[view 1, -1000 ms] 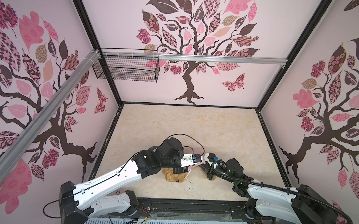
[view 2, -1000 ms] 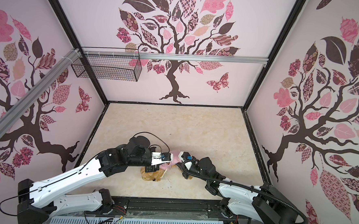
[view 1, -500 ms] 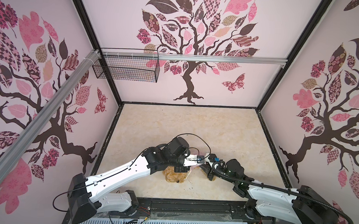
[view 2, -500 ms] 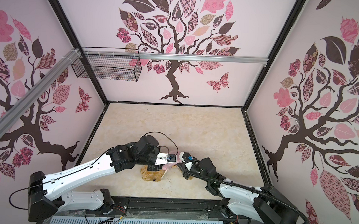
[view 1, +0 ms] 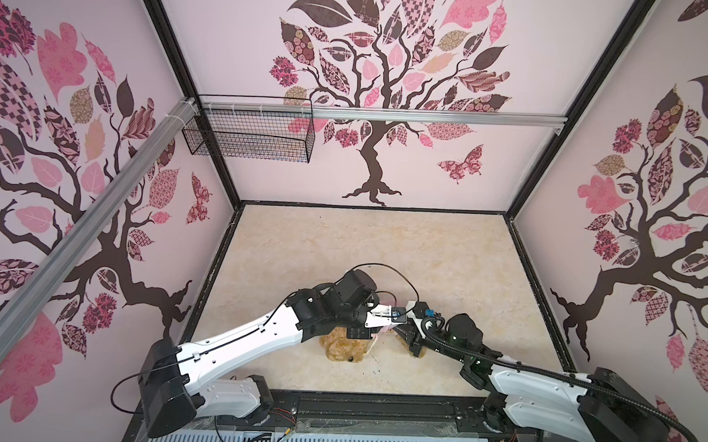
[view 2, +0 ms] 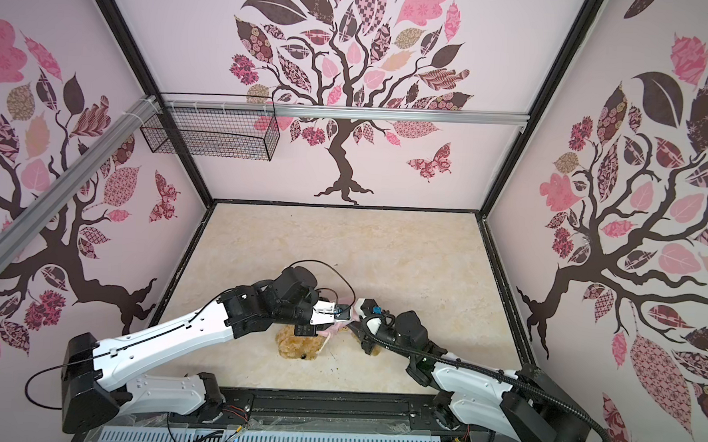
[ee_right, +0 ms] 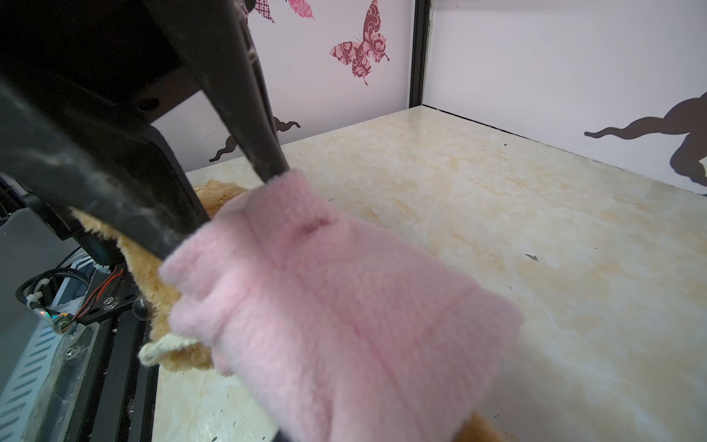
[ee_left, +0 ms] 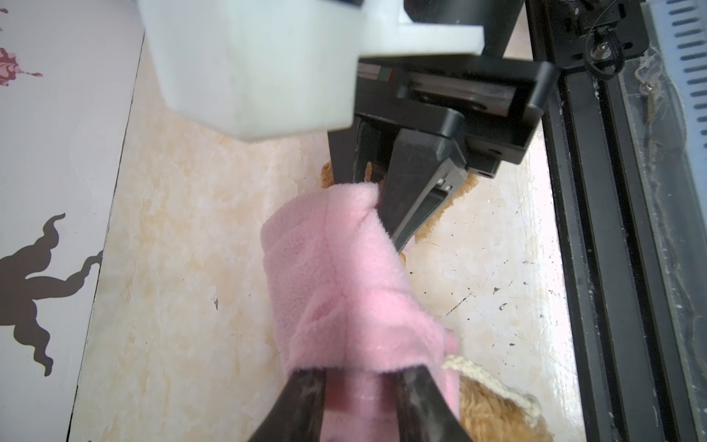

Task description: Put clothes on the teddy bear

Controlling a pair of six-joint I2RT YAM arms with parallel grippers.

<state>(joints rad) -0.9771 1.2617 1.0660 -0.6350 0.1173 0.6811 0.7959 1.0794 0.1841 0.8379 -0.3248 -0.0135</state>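
The teddy bear [view 1: 343, 346] [view 2: 298, 344] lies near the floor's front edge, half under my left arm. Its golden fur also shows in the wrist views [ee_left: 493, 417] [ee_right: 145, 268]. A small pink shirt [ee_left: 336, 287] [ee_right: 336, 306] [view 2: 330, 330] is stretched between both grippers above the bear. My left gripper [ee_left: 361, 379] is open, its fingers [ee_right: 252, 126] spread with their tips tucked into one end of the shirt. My right gripper [ee_left: 377, 203] is shut on the shirt's other end; in the right wrist view the shirt hides it. Both grippers meet in a top view [view 1: 401, 316].
The black front rail [view 1: 376, 406] runs just in front of the bear. Patterned walls enclose the marbled floor [view 1: 363, 251], which stretches open toward the back. A wire basket [view 1: 248, 137] hangs high on the back rail.
My left arm has swung its wrist to the right, toward the right gripper. Its jaws have spread apart inside the shirt. The right arm has held still.
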